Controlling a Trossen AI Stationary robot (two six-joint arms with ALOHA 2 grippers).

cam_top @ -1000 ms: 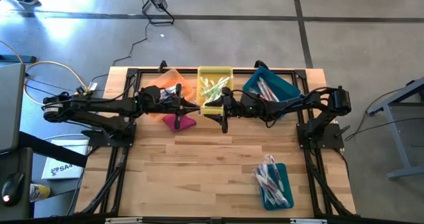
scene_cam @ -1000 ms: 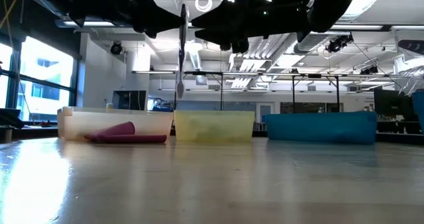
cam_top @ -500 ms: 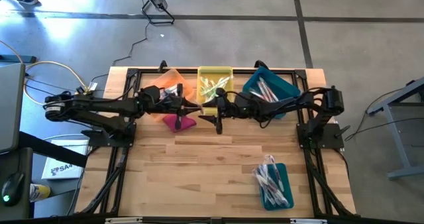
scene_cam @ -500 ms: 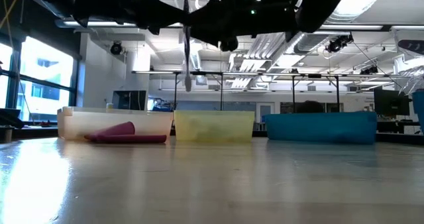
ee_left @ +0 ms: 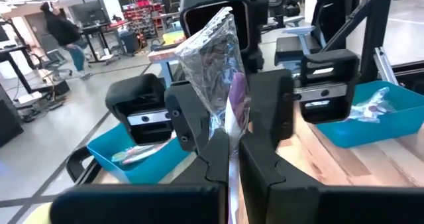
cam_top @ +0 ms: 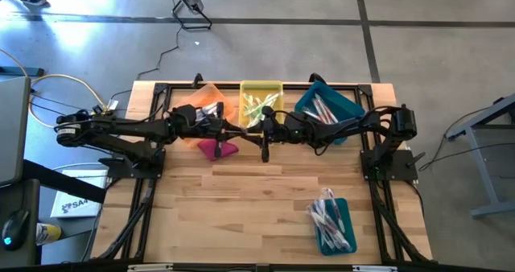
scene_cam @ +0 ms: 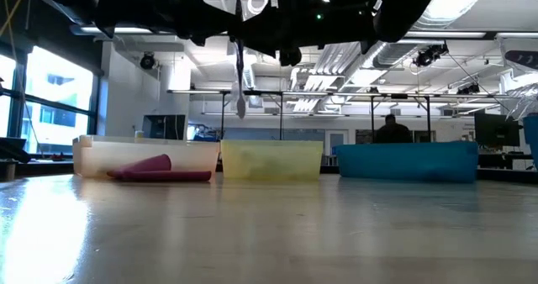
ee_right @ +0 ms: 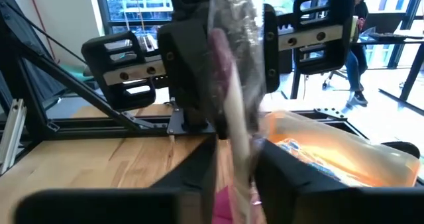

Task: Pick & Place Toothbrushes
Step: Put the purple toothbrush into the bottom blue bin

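Wooden counter (cam_top: 241,199) under a bright workshop. Above its middle, 1 wrapped toothbrush (scene_cam: 239,65) hung upright, clenched in the left end effector (cam_top: 241,132). Right end effector (cam_top: 264,135) met it there, fingers (ee_right: 291,174) on both sides of the same toothbrush, grasp impossible to tell. More toothbrushes (cam_top: 257,105) lay in the yellow bin (cam_top: 261,87).

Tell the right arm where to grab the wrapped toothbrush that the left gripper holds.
Grip the stiff handle of the toothbrush close beside the left gripper, not the loose, crinkled wrapper end. It hangs upright above the table, so the right gripper should come in level, from the side opposite the left one, with its jaws across the thin handle.
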